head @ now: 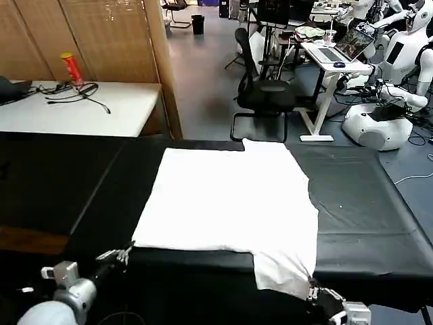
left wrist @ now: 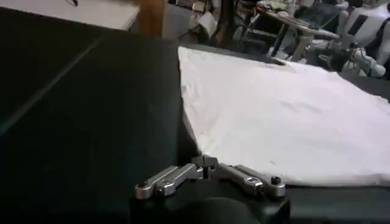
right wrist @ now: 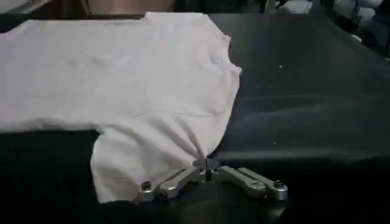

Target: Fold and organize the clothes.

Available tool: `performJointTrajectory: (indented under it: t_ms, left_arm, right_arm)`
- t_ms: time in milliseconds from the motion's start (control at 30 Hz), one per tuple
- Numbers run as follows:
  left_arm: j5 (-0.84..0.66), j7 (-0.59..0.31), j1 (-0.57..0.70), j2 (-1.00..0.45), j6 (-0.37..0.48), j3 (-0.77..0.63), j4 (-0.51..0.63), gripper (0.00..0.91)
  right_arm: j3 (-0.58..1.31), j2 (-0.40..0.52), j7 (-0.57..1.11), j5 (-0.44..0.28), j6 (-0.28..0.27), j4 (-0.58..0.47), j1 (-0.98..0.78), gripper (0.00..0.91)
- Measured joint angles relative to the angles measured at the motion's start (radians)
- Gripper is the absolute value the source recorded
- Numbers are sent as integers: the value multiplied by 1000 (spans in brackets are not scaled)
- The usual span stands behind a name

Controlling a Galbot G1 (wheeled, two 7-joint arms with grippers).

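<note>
One plain white short-sleeved cotton T-shirt (head: 230,200) lies spread flat on the black padded table (head: 365,203) — both grippers at its near edge.

Left gripper (head: 123,255) sits at the shirt's near-left corner; in the left wrist view its fingertips (left wrist: 206,162) are drawn together just beside the cloth edge, and whether any fabric is caught between them cannot be told. Right gripper (right wrist: 206,164) is at the near-right sleeve, which hangs toward the table's front edge; its fingertips meet on a pinched fold of the white fabric, with creases running into the tips. No print shows on the upward face of the shirt. Beyond the table — a white desk (head: 74,108) carrying black cables (head: 71,91) and a red can (head: 70,68).
</note>
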State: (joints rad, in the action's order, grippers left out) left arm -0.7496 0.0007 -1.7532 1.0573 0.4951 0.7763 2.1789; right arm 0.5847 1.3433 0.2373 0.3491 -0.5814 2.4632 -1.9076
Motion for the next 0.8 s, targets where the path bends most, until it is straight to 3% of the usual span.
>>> performJointTrajectory:
  t_ms: [233, 433, 800]
  left_arm:
    - [-2, -1, 11, 41, -63, 13, -4, 0]
    - [82, 10, 111, 95, -107, -33, -45, 0]
    - [151, 1, 283, 136, -133, -95, -128, 0]
  right_arm:
    - [12, -33, -52, 58, 89, -46, 113, 0]
    - [-3, -85, -47, 106, 137, -168, 286, 0]
    - [-71, -158, -55, 162, 153, -429, 604, 0]
